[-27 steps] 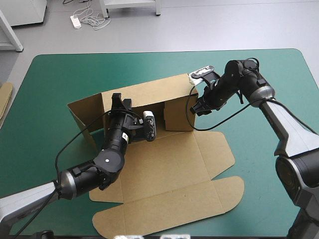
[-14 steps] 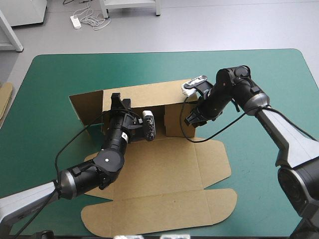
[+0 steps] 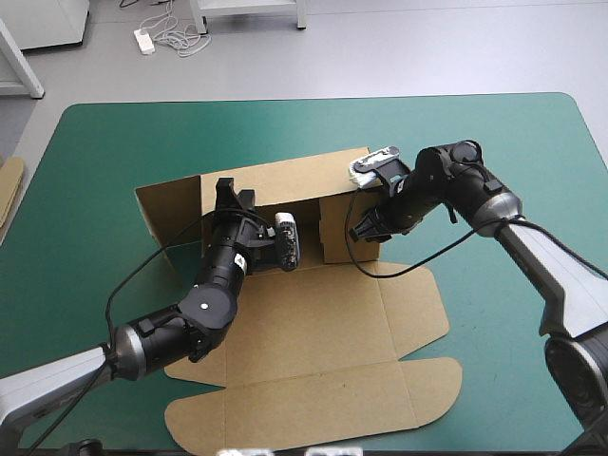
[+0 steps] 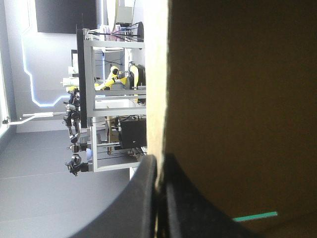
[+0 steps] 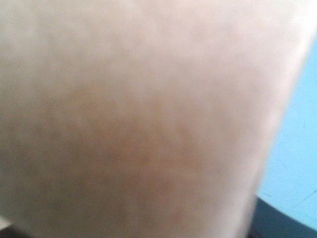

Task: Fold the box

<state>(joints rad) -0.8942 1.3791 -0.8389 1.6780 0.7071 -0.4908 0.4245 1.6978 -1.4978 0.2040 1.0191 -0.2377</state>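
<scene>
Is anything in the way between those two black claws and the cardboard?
Nothing visible. The left gripper is shut on the box, at the top edge of its raised back wall. The right gripper sits right at the raised flap on that wall's right end, with only board ahead of it.

From where I stood, no word, label, brand, number or sign could be read. The brown board of the box point(image 3: 313, 323) was plain on every face I could see.
</scene>
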